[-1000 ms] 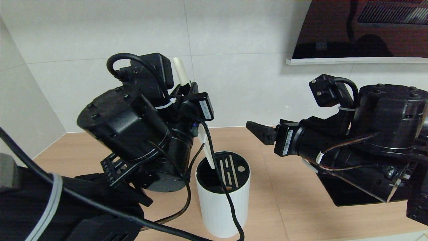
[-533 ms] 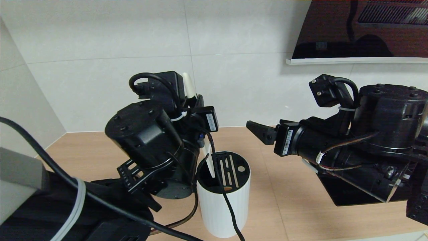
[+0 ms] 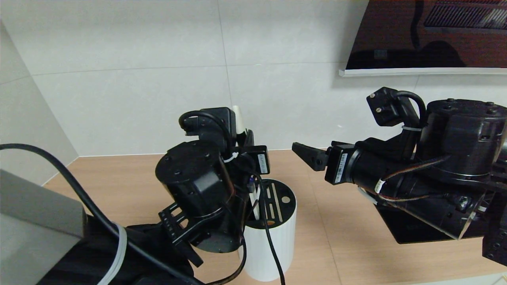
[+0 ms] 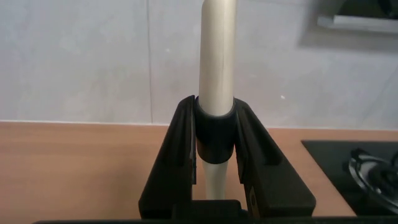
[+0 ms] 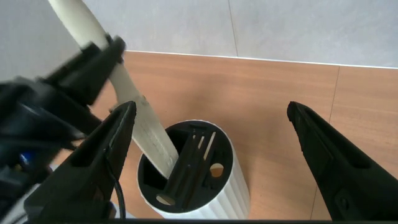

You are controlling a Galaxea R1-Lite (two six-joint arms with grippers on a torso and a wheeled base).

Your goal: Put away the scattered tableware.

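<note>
A white cylindrical holder (image 3: 273,245) with a black slotted top stands on the wooden counter (image 3: 119,178). My left gripper (image 3: 247,138) is shut on the cream handle (image 4: 217,56) of a white-bladed knife, just above the holder. The knife's blade (image 5: 146,134) slants down into the large opening of the holder (image 5: 211,186). In the left wrist view the left gripper (image 4: 216,118) clamps the upright handle. My right gripper (image 3: 313,152) hovers open to the right of the holder, level with its top. In its own view the right gripper (image 5: 208,118) holds nothing.
A black cooktop (image 3: 412,233) lies on the counter under the right arm, and shows again in the left wrist view as the cooktop (image 4: 354,168). A dark range hood (image 3: 427,35) hangs at the upper right. White tiled walls close the back and the left.
The left arm has moved down and to the right, and the knife has sunk deeper into the holder. The right arm has stayed still.
</note>
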